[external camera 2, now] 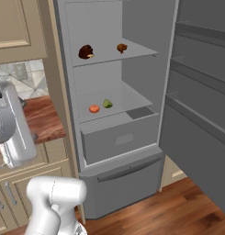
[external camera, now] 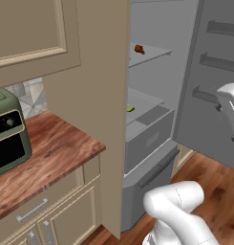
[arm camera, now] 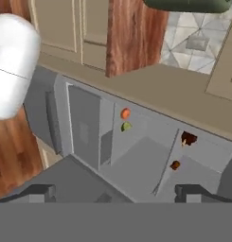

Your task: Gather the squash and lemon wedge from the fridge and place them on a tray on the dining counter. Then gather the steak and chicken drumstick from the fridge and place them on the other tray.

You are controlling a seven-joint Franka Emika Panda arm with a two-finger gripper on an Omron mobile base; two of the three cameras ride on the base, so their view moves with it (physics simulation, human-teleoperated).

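Note:
The grey fridge [external camera 2: 141, 27] stands with its door swung wide to the right. On its upper shelf lie the dark steak [external camera 2: 86, 52] and the brown chicken drumstick [external camera 2: 121, 47]. One shelf lower sit the orange squash [external camera 2: 94, 109] and the yellow-green lemon wedge [external camera 2: 107, 103], side by side. From the left base view I see the fridge [external camera: 156, 28], the drumstick [external camera: 139, 49] and the lemon wedge [external camera: 130, 108]. My gripper [arm camera: 115, 194] is open and holds nothing, well back from the fridge [arm camera: 84, 127], facing the squash [arm camera: 125, 113], lemon wedge [arm camera: 126, 126], steak [arm camera: 188, 138] and drumstick [arm camera: 174, 165]. Trays and dining counter are out of view.
The open fridge door [external camera 2: 196, 114] with its shelves juts out on the right. A closed grey drawer [external camera 2: 118, 140] sits under the lower shelf. Left of the fridge, a wood-grain counter [external camera: 56, 153] carries a green toaster oven [external camera: 8, 129] below beige cabinets [external camera: 27, 28].

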